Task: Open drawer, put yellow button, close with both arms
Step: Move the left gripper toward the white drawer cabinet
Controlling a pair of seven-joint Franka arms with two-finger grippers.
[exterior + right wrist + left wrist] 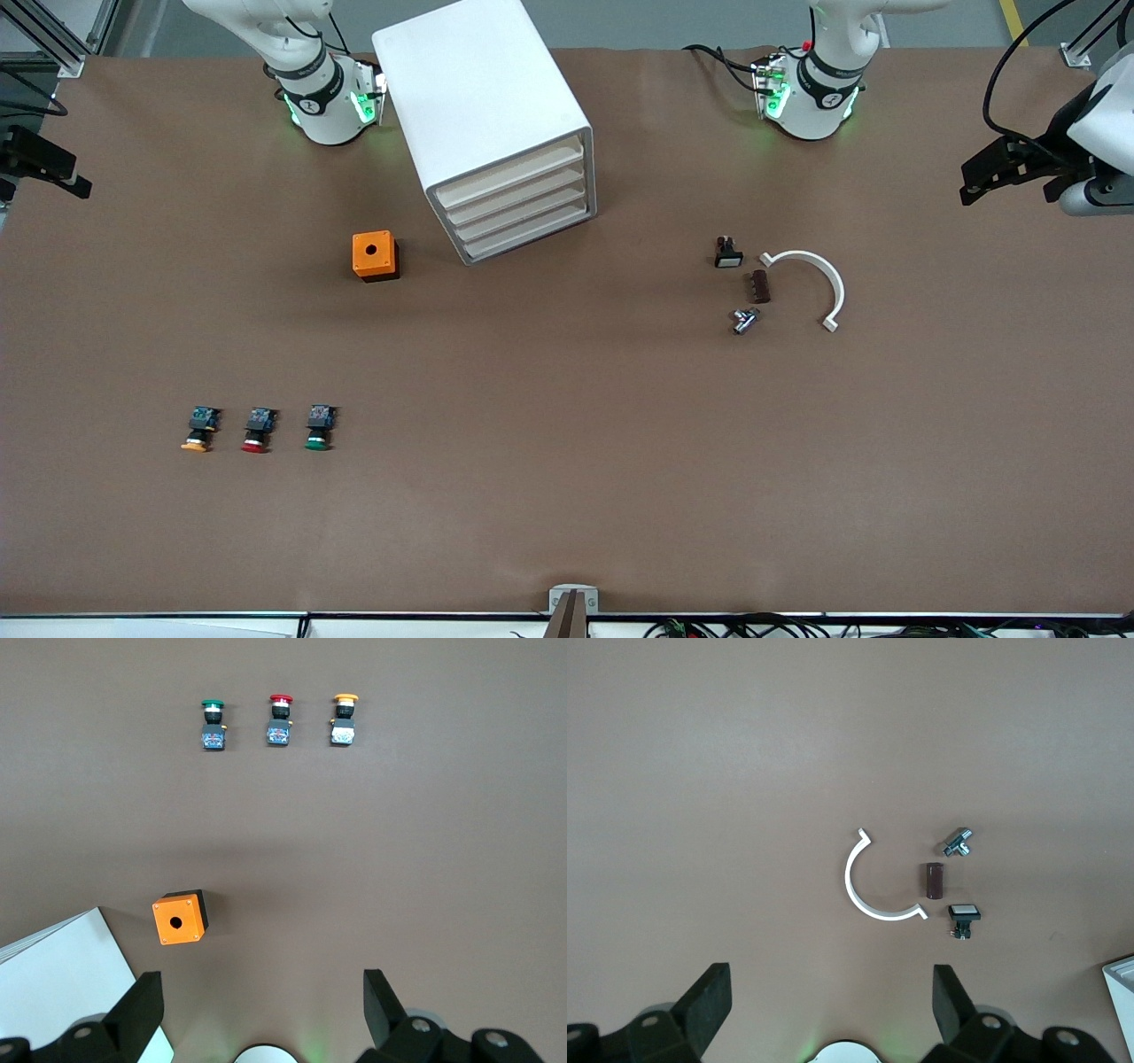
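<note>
On brown table (567, 496), white cabinet (478, 106); grey floor beside.

Brown desk (567, 461); white cabinet (478, 89) with cream drawers. Yellow button (198, 429), red button (258, 431) and green button (318, 428) in a row, orange box (375, 255), white curved bracket (815, 279).

Robotics lab, two white arms (310, 80) bolted at a brown-covered tabletop (567, 496), aluminium framing (53, 35), loose cables (753, 625) along the edge.
</note>
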